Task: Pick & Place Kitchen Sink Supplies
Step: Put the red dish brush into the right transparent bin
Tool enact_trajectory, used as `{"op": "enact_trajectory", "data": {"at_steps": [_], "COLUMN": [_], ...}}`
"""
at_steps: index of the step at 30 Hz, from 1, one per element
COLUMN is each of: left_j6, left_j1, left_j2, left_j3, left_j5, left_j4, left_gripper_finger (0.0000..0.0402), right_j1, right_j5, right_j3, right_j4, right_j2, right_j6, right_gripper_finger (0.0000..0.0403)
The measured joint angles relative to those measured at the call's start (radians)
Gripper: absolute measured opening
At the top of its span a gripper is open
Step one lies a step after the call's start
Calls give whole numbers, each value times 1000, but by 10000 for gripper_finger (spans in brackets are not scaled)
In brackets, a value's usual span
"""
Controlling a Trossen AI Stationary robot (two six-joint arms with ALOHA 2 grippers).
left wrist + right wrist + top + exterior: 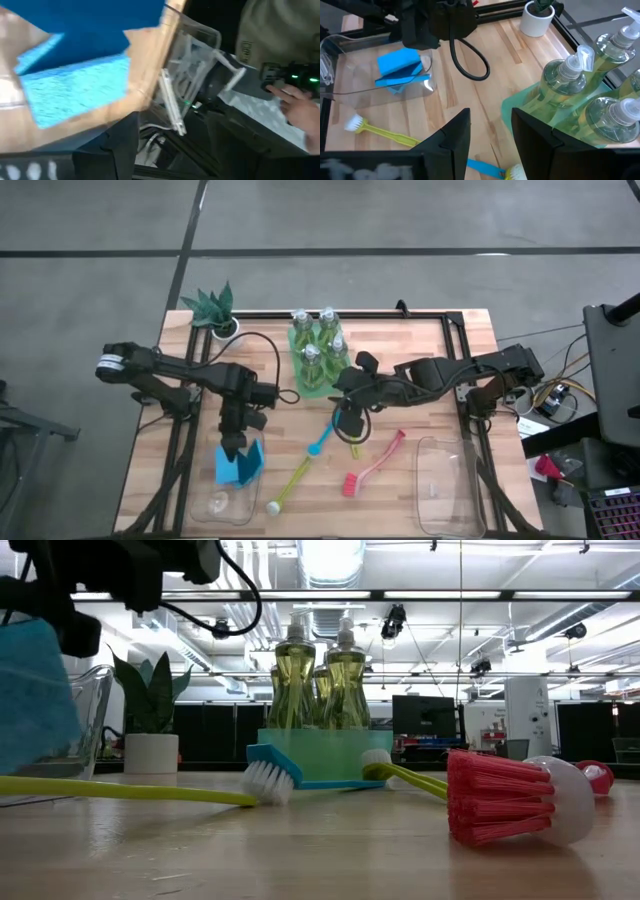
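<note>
Four clear bottles (318, 345) (320, 675) (590, 95) of yellow-green liquid stand in a green tray (303, 380) at the table's far middle. Blue sponges (238, 467) (400, 70) (75, 95) lie stacked and tilted in the near-left clear bin (215, 505). My left gripper (237, 448) (172, 145) hangs open just above them. A blue brush (322, 442), yellow brush (290, 485) (385, 131), red brush (372, 465) (500, 798) and a second yellow-green brush (353, 445) lie flat on the wood. My right gripper (348, 425) (490, 135) is part open, high over the table beside the tray's near edge.
A second clear bin (447, 485) sits at the near right. A white-potted plant (215, 310) (537, 17) stands at the far-left corner. Black frame rails run along the table's edges. A person's hand (300, 105) shows beyond the table in the left wrist view.
</note>
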Motion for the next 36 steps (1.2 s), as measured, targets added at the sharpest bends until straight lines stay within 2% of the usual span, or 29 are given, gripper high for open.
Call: {"op": "enact_trajectory", "data": {"at_steps": [6,13,16,23,27,32,36], "left_j6": [-15,36,27,7,5,8,9], "left_j1": [0,4,17,83,117,140,143], "left_j2": [-10,-38,-51,-99,-114,-116,-117], "left_j3": [9,60,97,238,336,439,496], "left_j5": [79,45,30,24,-27,-87,-166], "left_j4": [1,29,41,62,115,246,317], "left_gripper_finger": [227,225,217,206,206,206,206], "right_j1": [0,-14,-19,-19,-11,6,5], "right_j5": [-6,-58,-152,-414,-557,-564,-563], "right_j3": [0,42,28,-19,-64,-138,-190], "right_j4": [7,16,-8,-210,-254,-269,-269], "right_j2": [-2,-34,-35,-27,-26,-5,27], "right_j6": [19,57,106,257,149,-24,-90], "right_gripper_finger": [126,96,75,34,14,17,53]}}
